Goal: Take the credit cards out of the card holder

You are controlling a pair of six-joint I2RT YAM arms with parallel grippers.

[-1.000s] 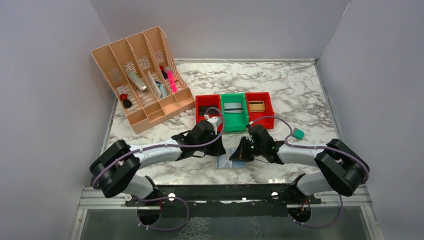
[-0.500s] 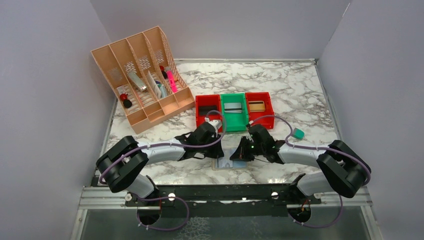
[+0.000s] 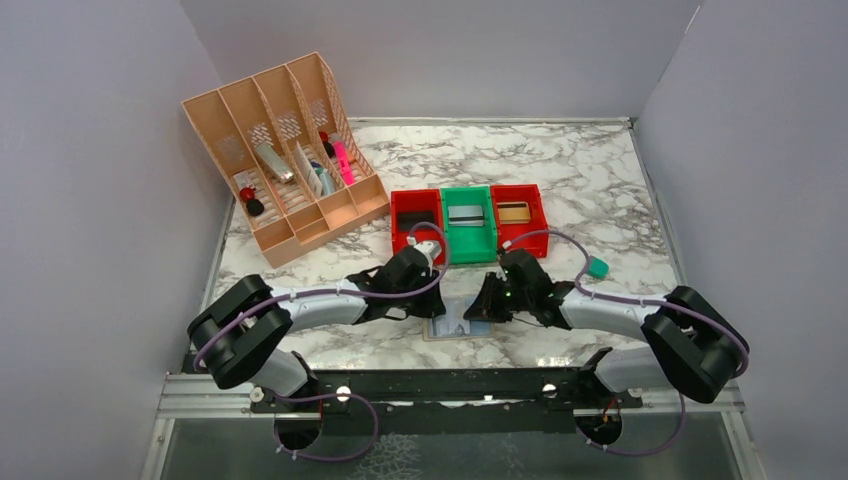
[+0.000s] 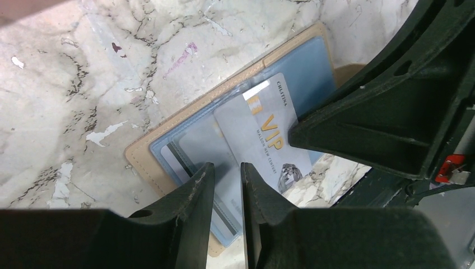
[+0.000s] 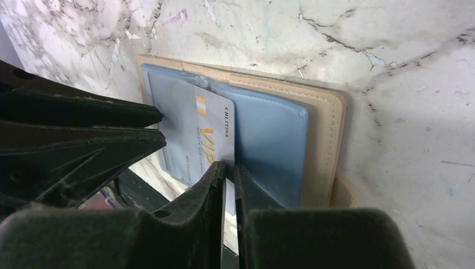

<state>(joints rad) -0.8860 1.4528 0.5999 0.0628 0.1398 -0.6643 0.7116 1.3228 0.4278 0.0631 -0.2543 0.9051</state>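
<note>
Left wrist view: the card holder (image 4: 311,67) lies open at the table's (image 4: 84,67) near middle, tan rim around pale blue-grey panels, grey VIP card (image 4: 263,131) half out; my left gripper (image 4: 227,168) is slightly spread, empty; my right gripper (image 5: 229,170) straddles the card, grip unclear.

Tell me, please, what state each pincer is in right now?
Left pincer: nearly closed at the holder; whether it grips cannot be told.
Right pincer: just starting to open on the card.
</note>
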